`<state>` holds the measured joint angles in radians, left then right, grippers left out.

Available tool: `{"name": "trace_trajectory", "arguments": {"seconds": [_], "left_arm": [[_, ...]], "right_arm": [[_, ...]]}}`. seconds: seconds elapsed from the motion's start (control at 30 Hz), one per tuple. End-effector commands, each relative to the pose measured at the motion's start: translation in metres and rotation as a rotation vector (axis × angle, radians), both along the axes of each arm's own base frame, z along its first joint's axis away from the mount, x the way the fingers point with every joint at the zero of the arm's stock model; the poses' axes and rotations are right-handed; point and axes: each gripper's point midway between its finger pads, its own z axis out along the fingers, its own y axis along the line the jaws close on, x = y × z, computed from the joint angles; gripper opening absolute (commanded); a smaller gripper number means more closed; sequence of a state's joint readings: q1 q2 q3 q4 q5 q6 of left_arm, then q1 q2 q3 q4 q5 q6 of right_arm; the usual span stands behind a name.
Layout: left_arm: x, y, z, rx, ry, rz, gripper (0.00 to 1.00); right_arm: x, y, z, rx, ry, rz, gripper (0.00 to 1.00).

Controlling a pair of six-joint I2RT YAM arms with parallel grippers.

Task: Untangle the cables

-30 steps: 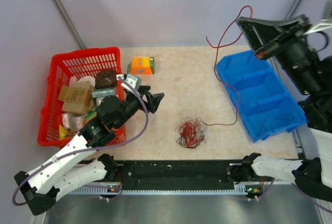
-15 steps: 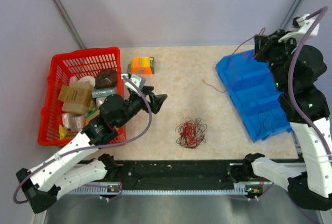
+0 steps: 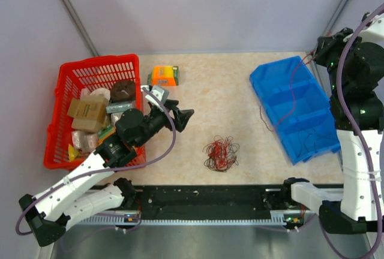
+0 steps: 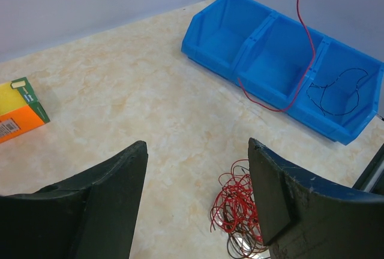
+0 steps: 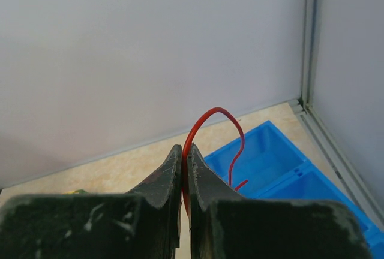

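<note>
On the table (image 3: pixel 210 82), near its front edge, sits the bundle (image 3: pixel 221 154), a wiry knot of red and dark cables. One red wire (image 3: pixel 292 85) is out of it. It hangs from my right gripper (image 3: pixel 323 48) down across the bin (image 3: pixel 273 88), and its tail curls just off the bin's bundle-side edge, well apart from the knot. A black wire (image 4: pixel 336 90) lies loose in the bin's end compartment.

My right fingers are pinched tight on the red wire, right arm reared up high over the bin's far corner. My left gripper (image 3: pixel 180 118) hovers well above the table with jaws wide and nothing in them. The bundle lies ahead of it and to its right, closer to this arm than the other. So I judge the left gets the next pick, and that means reaching forward, right and down.
</note>
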<state>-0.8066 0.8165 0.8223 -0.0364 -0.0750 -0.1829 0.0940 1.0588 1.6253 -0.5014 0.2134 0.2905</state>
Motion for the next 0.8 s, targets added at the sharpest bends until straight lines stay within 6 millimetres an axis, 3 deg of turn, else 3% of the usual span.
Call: {"name": "trace_trajectory", "arguments": {"seconds": [0.0,0.13,0.33,0.57,0.77], "left_arm": [[0.000,-0.005,0.013,-0.044,-0.028,-0.020,0.72],[0.000,-0.007,0.011,-0.041,-0.021,-0.023,0.72],[0.000,-0.009,0.009,-0.040,-0.013,-0.029,0.72],[0.001,-0.009,0.007,-0.036,-0.009,-0.026,0.72],[0.002,-0.008,0.007,-0.032,-0.010,-0.018,0.72]], "right_arm": [[-0.003,-0.020,0.022,-0.001,-0.052,-0.045,0.00],[0.006,-0.032,0.023,0.030,-0.047,-0.040,0.00],[0.010,-0.034,0.041,0.069,-0.083,-0.015,0.00],[-0.001,-0.027,0.073,0.065,-0.152,0.023,0.00],[-0.008,-0.026,0.086,0.057,-0.174,0.029,0.00]]}}
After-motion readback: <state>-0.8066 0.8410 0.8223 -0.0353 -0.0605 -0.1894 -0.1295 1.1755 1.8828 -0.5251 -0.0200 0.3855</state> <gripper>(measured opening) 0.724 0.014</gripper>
